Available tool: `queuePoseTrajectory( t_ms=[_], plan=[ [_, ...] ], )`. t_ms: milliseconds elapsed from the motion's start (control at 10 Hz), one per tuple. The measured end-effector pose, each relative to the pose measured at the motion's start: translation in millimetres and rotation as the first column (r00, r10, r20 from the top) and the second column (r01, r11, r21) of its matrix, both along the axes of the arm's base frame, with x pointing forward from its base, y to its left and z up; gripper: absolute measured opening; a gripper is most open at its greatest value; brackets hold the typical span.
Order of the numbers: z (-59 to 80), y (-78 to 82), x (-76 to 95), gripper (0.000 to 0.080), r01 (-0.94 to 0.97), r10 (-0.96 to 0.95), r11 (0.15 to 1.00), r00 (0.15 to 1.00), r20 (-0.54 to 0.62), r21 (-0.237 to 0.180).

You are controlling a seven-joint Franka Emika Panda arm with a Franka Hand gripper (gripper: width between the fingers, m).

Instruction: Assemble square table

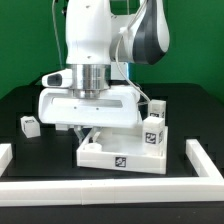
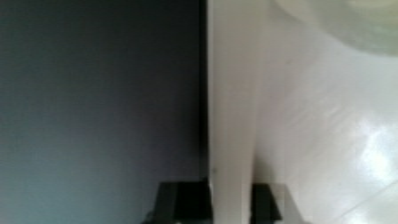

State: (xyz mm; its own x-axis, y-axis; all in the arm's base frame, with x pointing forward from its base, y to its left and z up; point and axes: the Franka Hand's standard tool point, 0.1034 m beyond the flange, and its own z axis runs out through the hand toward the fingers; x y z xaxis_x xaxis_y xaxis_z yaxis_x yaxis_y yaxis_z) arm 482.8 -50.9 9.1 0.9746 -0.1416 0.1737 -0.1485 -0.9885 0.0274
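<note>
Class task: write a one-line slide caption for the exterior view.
Panda fingers shut on the tabletop rim; one block leg sits apart on the black table.

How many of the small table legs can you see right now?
3: one leg at the exterior view's left, two at its right by the tabletop; the arm may hide others.
</note>
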Motion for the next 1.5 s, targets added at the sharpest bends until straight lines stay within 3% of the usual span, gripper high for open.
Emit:
queuePoseTrajectory(
  t_ms=[100,200,400,800,900,1100,1200,1500],
  plan=[
    [0.8,-0.7,1.4,0.0058,-0.070,0.070,0.997,0.998,-0.003,-0.013],
    [4.8,-3.3,10.1,0.0058,-0.258,0.258,0.965,0.966,-0.017,-0.040],
    [8.4,-7.7,29.1,0.0058,-0.532,0.530,0.844,0.846,-0.056,-0.062],
    [9.1,-9.9,30.2,0.0059,-0.665,0.660,0.742,0.747,-0.079,-0.089],
    [10.2,-8.5,41.4,0.0059,-0.776,0.770,0.620,0.630,-0.099,-0.115],
    [6.0,19.3,79.9,0.0069,-0.899,0.896,0.405,0.427,-0.124,-0.169],
    [6.9,31.1,92.0,0.0069,-0.935,0.932,0.306,0.333,-0.147,-0.177],
    [8.4,26.5,92.3,0.0075,-0.968,0.962,0.171,0.205,-0.184,-0.181]
  ],
)
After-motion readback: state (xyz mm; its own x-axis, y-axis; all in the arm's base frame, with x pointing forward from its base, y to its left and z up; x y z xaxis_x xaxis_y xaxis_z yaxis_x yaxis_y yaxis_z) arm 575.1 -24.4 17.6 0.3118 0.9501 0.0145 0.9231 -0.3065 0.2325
